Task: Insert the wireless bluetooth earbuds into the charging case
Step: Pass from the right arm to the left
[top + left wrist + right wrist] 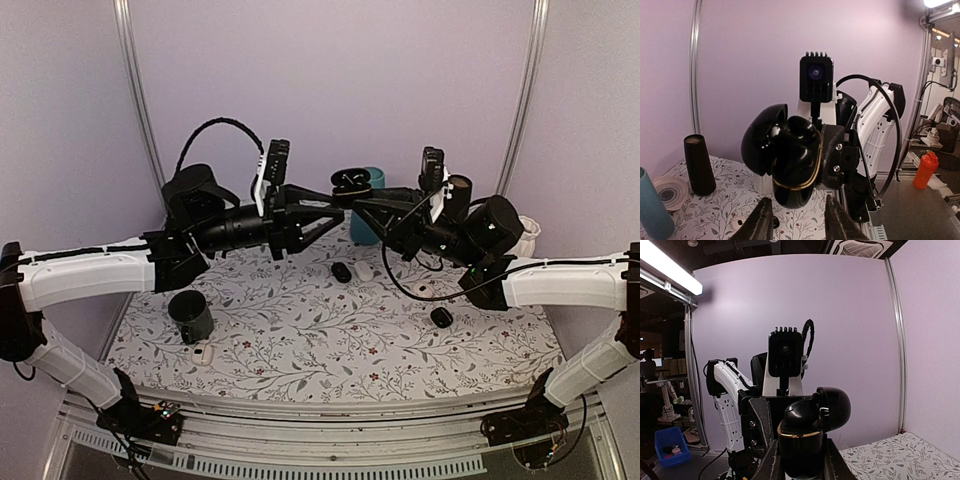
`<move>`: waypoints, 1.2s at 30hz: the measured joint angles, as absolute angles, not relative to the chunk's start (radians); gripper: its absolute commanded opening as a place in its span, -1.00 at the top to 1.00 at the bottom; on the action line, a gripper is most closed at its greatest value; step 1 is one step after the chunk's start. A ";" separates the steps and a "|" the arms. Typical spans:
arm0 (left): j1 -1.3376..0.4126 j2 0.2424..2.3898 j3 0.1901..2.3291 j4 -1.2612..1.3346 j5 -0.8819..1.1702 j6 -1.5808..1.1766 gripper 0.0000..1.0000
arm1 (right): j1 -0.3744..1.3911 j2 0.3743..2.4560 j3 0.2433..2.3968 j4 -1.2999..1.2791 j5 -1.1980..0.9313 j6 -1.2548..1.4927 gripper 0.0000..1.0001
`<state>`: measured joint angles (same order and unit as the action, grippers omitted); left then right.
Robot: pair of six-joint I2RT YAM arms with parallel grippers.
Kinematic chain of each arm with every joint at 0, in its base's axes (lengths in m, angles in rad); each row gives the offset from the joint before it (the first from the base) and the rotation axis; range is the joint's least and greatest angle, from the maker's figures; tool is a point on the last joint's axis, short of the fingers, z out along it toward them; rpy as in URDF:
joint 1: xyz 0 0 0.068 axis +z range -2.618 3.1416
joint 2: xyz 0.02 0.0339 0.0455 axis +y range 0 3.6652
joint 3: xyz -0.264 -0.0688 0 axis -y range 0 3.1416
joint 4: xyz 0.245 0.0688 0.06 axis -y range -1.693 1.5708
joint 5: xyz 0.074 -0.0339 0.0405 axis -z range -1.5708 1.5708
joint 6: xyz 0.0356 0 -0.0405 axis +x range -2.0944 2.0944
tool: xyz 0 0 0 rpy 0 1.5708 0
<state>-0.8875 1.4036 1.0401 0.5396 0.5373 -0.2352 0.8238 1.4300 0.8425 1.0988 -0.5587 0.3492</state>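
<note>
Right wrist view: right pincer [800,467] pinching the open charging case [800,447], apparent earbud [800,415] proud of its well. Facing the case, left pincer [799,220] spread, empty. Handover step, likely; next, left pincer closes on the case, right lets go.

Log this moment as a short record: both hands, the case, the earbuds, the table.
left hand: open, in the air, facing the case
right hand: shut on the charging case, high above the table
charging case: lid open, gripped by its lower half
earbuds: at least one seems to sit in the case
table: flowered cover; black cup near the left arm, teal cup at the back
</note>
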 measured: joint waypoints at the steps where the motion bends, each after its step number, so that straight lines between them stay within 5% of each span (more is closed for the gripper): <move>1: -0.888 1.404 1.040 0.547 0.536 -0.234 0.33 | 0.824 1.430 0.842 1.101 -0.561 0.352 0.94; 30: -0.883 1.425 1.069 0.589 0.565 -0.228 0.45 | 0.825 1.449 0.852 1.116 -0.588 0.394 0.93; 36: -0.883 1.425 1.073 0.596 0.565 -0.217 0.74 | 0.825 1.451 0.862 1.118 -0.590 0.403 0.86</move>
